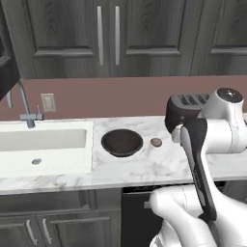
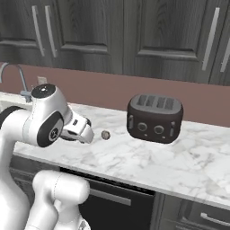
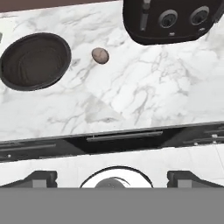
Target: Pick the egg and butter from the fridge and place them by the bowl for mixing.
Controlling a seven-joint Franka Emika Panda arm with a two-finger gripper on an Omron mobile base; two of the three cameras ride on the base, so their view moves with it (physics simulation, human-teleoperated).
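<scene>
gripper: jaws spread fully wide, nothing between them; the two dark finger tips sit at the bottom corners of the hand view, raised well above the worktop front edge, looking down on it
gripper in base view: white hand pokes out from behind the arm's shoulder in the right base view, over the worktop and short of the egg
egg: brownish oval lying on the worktop, just beside the bowl on its toaster side, not touching it; also seen at and; free of the gripper
bowl: round, dark brown-black, shallow, nothing in it, upright on the worktop between sink and egg; in the left base view
worktop: white marble with grey veins; carries bowl, egg, toaster
toaster: dark four-slot unit, knobs on its front face, standing beyond the egg on the side away from the bowl, well apart from it; in the hand view
sink: white rectangular basin set into the worktop, next to the bowl, on the side away from the egg
faucet: grey, behind the basin
wall: brown-red backsplash with a pale outlet
cabinets: dark wood doors with long metal handles above; dark appliance front under the worktop edge
</scene>
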